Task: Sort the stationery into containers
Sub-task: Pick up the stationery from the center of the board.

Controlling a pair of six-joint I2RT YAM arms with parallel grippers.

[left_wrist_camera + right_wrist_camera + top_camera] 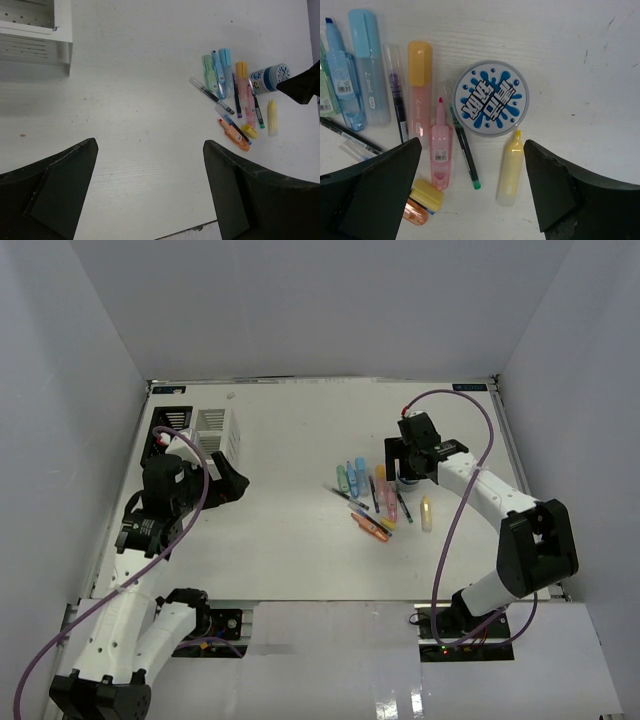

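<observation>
The stationery lies in a loose cluster right of the table's centre. My right gripper hangs open just above it, holding nothing. Between and ahead of its fingers lie the round blue-white lidded tub, a yellow marker, a pink marker and a green-tipped pen. Blue markers lie further left. The black container and the white container stand at the far left. My left gripper is open and empty over bare table beside the white container.
A loose yellow cap and an orange marker lie at the near edge of the cluster. White walls enclose the table on three sides. Purple cables loop above both arms.
</observation>
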